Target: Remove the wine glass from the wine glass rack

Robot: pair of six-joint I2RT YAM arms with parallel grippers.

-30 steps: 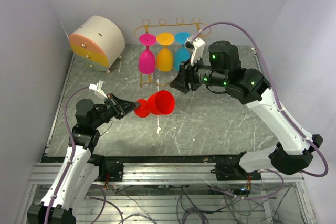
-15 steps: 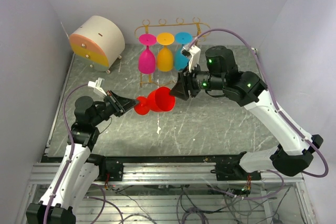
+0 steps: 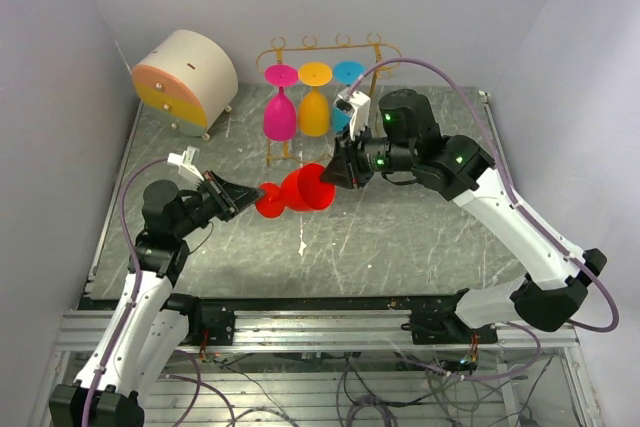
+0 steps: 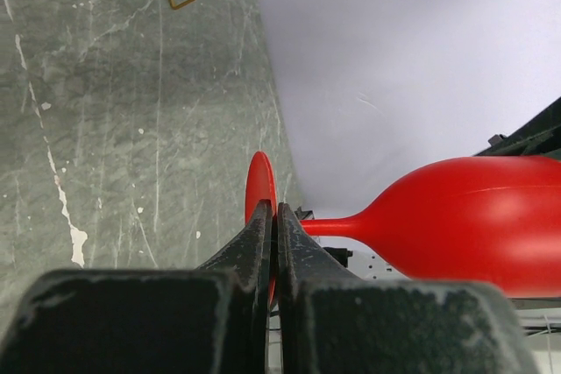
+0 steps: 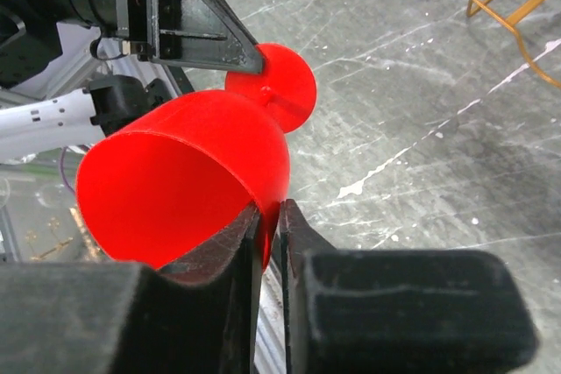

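Observation:
A red wine glass [image 3: 300, 194] hangs on its side above the table, off the golden wire wine glass rack [image 3: 300, 48] at the back. My left gripper [image 3: 240, 202] is shut on the glass's round foot; the left wrist view has the foot edge-on between the fingers [image 4: 274, 209], with stem and bowl [image 4: 473, 225] reaching right. My right gripper [image 3: 332, 175] is shut on the bowl's rim. In the right wrist view one finger sits inside the bowl [image 5: 184, 181] and one outside [image 5: 272, 209].
Pink [image 3: 279, 107], orange [image 3: 315, 102] and blue [image 3: 345, 97] glasses hang upside down from the rack. A cream round drawer box [image 3: 185, 77] stands at the back left. Walls close in the marbled table [image 3: 400, 237] on three sides.
My right arm has moved down a little at the red glass, and its jaws have closed on the bowl's rim. The left gripper has kept hold of the foot.

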